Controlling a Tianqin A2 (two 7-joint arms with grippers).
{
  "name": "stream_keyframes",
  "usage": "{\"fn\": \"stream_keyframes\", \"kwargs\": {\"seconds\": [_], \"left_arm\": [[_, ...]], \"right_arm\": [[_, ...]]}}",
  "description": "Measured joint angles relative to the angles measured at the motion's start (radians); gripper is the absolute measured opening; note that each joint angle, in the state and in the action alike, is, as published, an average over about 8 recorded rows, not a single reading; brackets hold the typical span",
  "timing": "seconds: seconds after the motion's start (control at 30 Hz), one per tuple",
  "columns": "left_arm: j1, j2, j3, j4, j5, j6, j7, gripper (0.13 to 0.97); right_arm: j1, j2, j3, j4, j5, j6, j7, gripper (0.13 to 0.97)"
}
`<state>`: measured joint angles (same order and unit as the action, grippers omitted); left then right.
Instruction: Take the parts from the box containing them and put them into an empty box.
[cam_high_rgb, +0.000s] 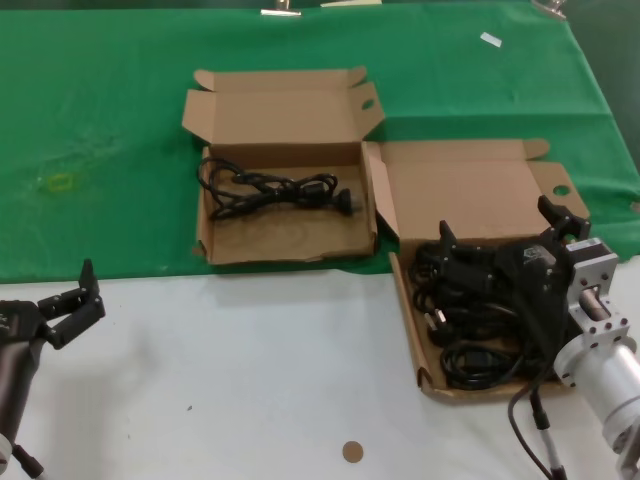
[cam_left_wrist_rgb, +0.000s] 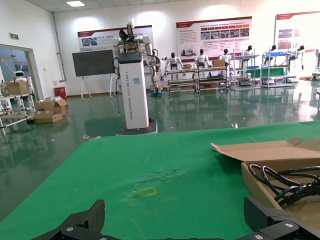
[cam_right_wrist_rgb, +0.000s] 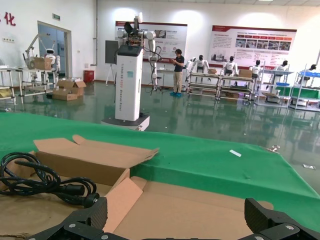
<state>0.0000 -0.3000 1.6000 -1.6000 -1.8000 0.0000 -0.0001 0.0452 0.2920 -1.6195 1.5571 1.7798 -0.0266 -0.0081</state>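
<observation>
Head view, from left to right: the left gripper (cam_high_rgb: 80, 300) waits low at the left edge over the white table (cam_high_rgb: 250, 380), its fingers spread apart and holding nothing. Farther back, on the green cloth (cam_high_rgb: 100, 150), sits the squarish box (cam_high_rgb: 285, 248) with its lid up; one coiled black cord (cam_high_rgb: 270, 190) lies inside it near the back wall. Just beside it to the right is the wider box (cam_high_rgb: 410, 310), lid open, holding a heap of black cords (cam_high_rgb: 470, 345). The right gripper (cam_high_rgb: 505, 235) hangs over that heap, fingers wide apart, gripping nothing. A small brown disc (cam_high_rgb: 352, 452) lies on the table near the front.
</observation>
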Motion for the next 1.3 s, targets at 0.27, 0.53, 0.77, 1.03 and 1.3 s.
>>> {"fn": "stream_keyframes", "kwargs": {"seconds": [0.27,0.53,0.77,1.03,1.3], "left_arm": [[0.0,0.0,0.0,0.0,0.0,0.0,0.0,0.966],[0.0,0.0,0.0,0.0,0.0,0.0,0.0,0.966],[0.0,0.0,0.0,0.0,0.0,0.0,0.0,0.966],[0.0,0.0,0.0,0.0,0.0,0.0,0.0,0.966],[0.0,0.0,0.0,0.0,0.0,0.0,0.0,0.966]], "right_arm": [[0.0,0.0,0.0,0.0,0.0,0.0,0.0,0.966],[0.0,0.0,0.0,0.0,0.0,0.0,0.0,0.966],[0.0,0.0,0.0,0.0,0.0,0.0,0.0,0.966],[0.0,0.0,0.0,0.0,0.0,0.0,0.0,0.966],[0.0,0.0,0.0,0.0,0.0,0.0,0.0,0.966]]}}
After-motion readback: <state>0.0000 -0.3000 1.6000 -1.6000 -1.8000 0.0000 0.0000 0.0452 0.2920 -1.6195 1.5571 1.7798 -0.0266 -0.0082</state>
